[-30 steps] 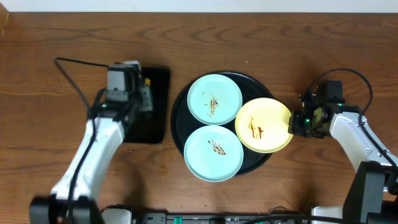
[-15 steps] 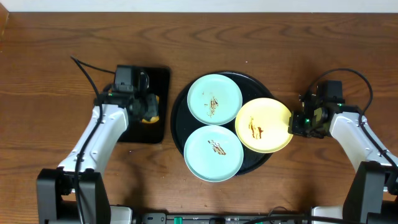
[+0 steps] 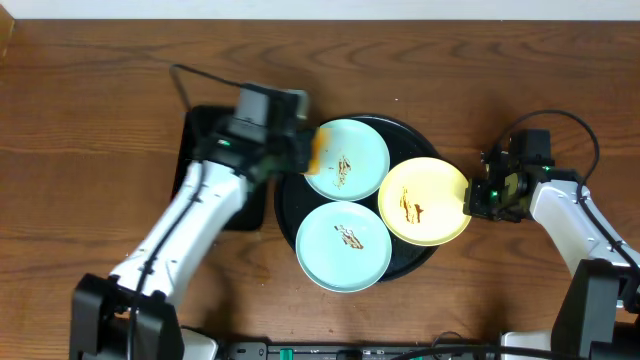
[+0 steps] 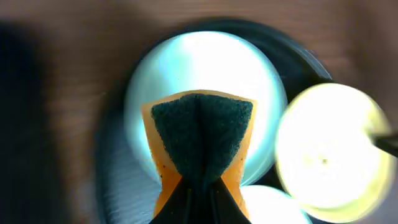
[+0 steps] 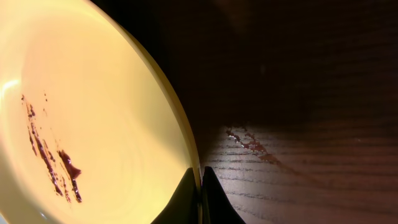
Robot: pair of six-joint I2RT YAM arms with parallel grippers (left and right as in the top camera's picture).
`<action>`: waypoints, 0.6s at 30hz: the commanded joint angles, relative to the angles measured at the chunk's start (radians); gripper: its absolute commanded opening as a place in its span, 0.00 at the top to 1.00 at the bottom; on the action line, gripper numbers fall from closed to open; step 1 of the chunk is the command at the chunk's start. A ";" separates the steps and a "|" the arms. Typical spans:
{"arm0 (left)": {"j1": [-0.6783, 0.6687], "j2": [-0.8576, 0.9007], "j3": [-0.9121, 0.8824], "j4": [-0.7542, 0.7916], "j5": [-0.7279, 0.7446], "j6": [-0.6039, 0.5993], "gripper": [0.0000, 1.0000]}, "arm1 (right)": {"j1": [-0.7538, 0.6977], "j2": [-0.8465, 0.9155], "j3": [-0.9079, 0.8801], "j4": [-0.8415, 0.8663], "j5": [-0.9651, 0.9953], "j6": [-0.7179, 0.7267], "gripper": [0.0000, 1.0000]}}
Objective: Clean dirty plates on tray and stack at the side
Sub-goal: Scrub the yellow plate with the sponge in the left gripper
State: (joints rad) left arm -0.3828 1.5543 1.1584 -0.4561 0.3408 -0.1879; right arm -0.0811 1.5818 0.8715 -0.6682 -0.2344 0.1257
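Observation:
Three dirty plates lie on the round black tray. A pale aqua plate is at the back, a second aqua plate at the front, a pale yellow plate on the right; each has brown smears. My left gripper is shut on an orange sponge with a dark green face, held over the back aqua plate's left edge. My right gripper is shut on the yellow plate's right rim.
A smaller rectangular black tray lies left of the round tray, partly under my left arm. Brown wood-grain tabletop surrounds both trays. A black cable runs behind the left arm.
My left gripper has moved right from the rectangular tray, carrying the sponge, to the back aqua plate. The right arm and the plates have not moved.

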 commanded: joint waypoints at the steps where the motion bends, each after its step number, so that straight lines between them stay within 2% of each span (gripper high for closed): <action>1: -0.106 0.030 0.017 0.061 0.026 -0.017 0.92 | -0.005 0.005 0.017 -0.001 -0.003 0.000 0.99; 10: -0.311 0.206 0.017 0.308 0.055 -0.192 0.92 | -0.005 0.005 0.017 -0.001 -0.002 0.000 0.99; 18: -0.424 0.315 0.017 0.369 0.078 -0.192 0.92 | -0.005 0.005 0.017 -0.002 -0.003 0.000 0.99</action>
State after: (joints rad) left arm -0.7868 1.8481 1.1599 -0.0963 0.3985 -0.3641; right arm -0.0811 1.5818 0.8715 -0.6685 -0.2348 0.1257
